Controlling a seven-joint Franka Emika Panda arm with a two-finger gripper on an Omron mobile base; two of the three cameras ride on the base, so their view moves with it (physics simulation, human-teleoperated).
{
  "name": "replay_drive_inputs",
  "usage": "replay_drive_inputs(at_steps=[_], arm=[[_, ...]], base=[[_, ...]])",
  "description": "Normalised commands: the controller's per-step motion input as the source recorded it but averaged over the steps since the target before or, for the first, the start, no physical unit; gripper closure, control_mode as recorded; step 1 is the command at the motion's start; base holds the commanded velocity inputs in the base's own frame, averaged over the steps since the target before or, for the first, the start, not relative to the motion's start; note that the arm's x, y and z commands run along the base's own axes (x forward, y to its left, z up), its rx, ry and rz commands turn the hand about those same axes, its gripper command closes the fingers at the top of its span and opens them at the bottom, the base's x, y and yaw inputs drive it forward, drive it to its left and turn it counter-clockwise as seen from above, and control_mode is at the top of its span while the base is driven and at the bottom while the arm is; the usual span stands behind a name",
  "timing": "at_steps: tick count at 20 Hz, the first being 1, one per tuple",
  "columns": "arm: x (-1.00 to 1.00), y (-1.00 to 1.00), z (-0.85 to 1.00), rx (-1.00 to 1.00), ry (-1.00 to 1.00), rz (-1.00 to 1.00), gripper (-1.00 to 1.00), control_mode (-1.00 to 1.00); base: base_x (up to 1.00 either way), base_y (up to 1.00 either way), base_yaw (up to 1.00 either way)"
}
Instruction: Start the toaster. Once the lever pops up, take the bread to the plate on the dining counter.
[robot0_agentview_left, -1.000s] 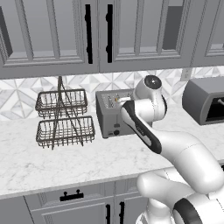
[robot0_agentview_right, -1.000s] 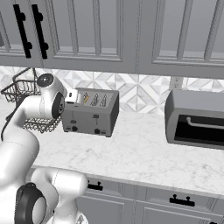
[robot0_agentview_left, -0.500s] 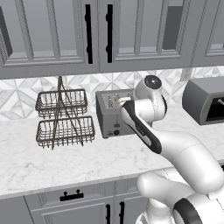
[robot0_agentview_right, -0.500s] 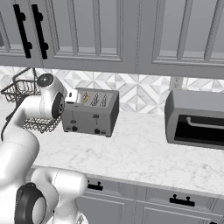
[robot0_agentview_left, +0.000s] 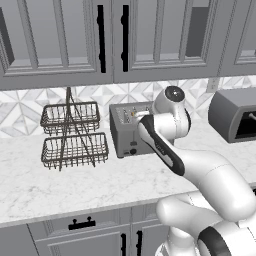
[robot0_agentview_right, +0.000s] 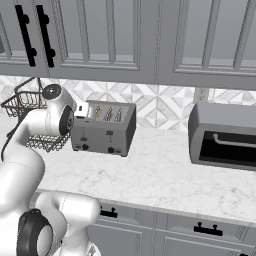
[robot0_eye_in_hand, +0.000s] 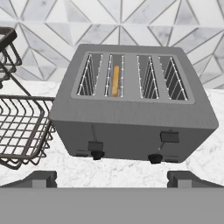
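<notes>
- My claw (robot0_eye_in_hand: 112, 177) stood wide apart, holding nothing, its tips at the bottom of the hand view.
- That view looked down into the toaster (robot0_eye_in_hand: 133, 113), mid-frame: the bread (robot0_eye_in_hand: 115, 80) sat edge-up in the second slot from the left.
- Left lever lower than right.
- Base views added a wire basket (robot0_agentview_left: 74, 135) and a dark-windowed appliance (robot0_agentview_right: 224, 136).
- I read no writing.

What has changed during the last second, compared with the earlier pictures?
Nothing has visibly changed. The gripper stays open in front of the toaster, holding nothing; the bread still sits in its slot, and the wire basket rack stands beside the toaster as before.
</notes>
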Motion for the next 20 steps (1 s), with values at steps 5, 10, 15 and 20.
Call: replay_drive_inputs(at_steps=[5, 10, 15, 20], arm=[[0.00, 0.00, 0.00, 0.00, 0.00, 0.00, -1.00, -1.00], [0.00, 0.00, 0.00, 0.00, 0.00, 0.00, -1.00, -1.00], [0.00, 0.00, 0.00, 0.00, 0.00, 0.00, -1.00, -1.00], [0.00, 0.00, 0.00, 0.00, 0.00, 0.00, -1.00, -1.00]], base=[[0.00, 0.00, 0.00], [0.00, 0.00, 0.00], [0.00, 0.00, 0.00], [0.00, 0.00, 0.00]])
